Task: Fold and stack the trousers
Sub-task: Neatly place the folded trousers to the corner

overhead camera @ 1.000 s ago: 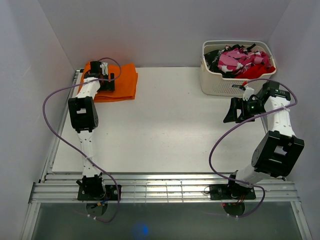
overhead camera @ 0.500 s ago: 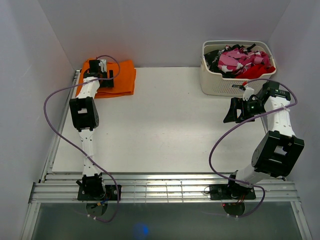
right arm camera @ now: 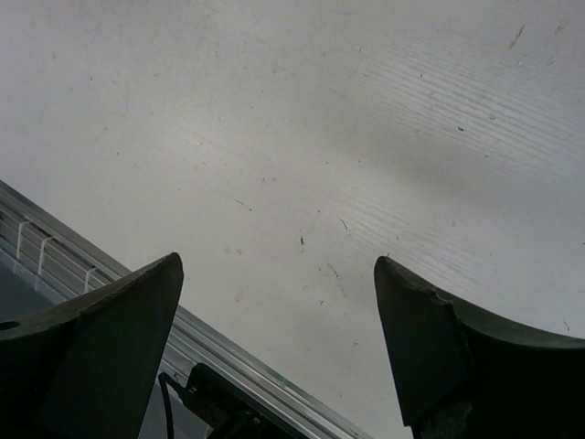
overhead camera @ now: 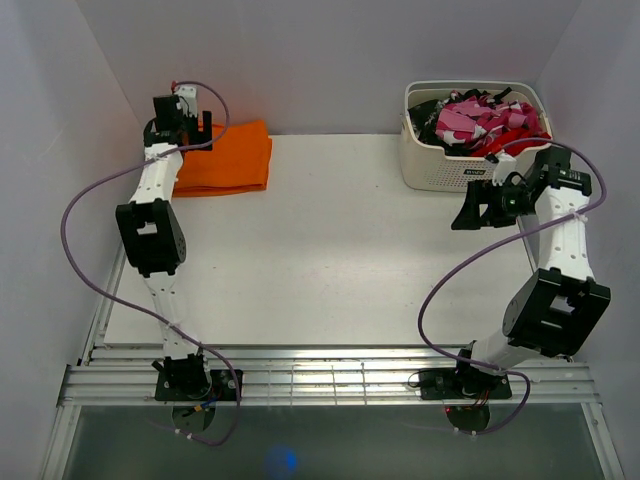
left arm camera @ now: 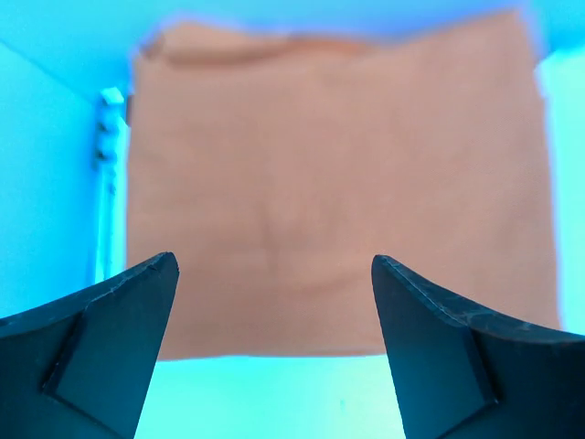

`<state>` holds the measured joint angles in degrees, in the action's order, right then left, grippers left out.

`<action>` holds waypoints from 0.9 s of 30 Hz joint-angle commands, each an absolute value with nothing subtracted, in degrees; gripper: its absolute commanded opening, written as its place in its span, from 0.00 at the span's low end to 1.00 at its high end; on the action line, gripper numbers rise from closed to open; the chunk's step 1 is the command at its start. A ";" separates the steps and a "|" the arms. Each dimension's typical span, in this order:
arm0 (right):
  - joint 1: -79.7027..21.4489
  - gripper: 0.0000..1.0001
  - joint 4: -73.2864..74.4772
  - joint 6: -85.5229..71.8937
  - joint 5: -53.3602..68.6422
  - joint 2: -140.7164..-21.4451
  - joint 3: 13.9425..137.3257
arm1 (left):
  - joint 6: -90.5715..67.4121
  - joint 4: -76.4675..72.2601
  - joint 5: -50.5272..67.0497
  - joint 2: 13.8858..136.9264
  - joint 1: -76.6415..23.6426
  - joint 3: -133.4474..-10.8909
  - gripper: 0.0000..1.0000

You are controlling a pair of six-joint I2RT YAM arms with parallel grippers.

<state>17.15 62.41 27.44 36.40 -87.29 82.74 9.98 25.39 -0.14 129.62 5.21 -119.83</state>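
Two claws: both gape wide and hold nothing; the left claw (left arm camera: 274,265) hangs above the orange cloth, and the right claw (right arm camera: 279,265) hangs over the bare white counter (overhead camera: 330,250).
Trousers: the bright-orange soft cloth trousers (overhead camera: 228,158), folded to a small rectangle, lie flat at the counter's far-left corner.
Change: a second ago the left claw sat low on the fold; now it has lifted clear and drawn back toward the far wall. The right arm has risen slightly toward the basket.
Basket: a white perforated plastic basket (overhead camera: 432,172) at far right holds red, pink-patterned and black clothes (overhead camera: 480,122).
Meaning: we judge the fold finished and released, with the trousers set in their stacking place.
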 commanded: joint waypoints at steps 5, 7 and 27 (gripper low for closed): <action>17.31 0.90 56.43 28.04 38.59 -79.37 80.17 | 9.32 30.92 17.89 102.85 5.27 -110.50 0.98; 17.14 0.90 55.55 28.21 38.67 -77.36 76.92 | 10.81 35.48 21.08 98.46 5.19 -102.86 0.98; 16.96 0.90 48.69 36.65 32.17 -63.55 51.77 | 15.65 40.69 21.01 61.87 5.10 -54.84 0.98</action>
<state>17.12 50.76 35.07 32.73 -65.30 51.20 14.61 41.98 21.30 63.81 5.08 -54.52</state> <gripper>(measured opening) 0.903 0.979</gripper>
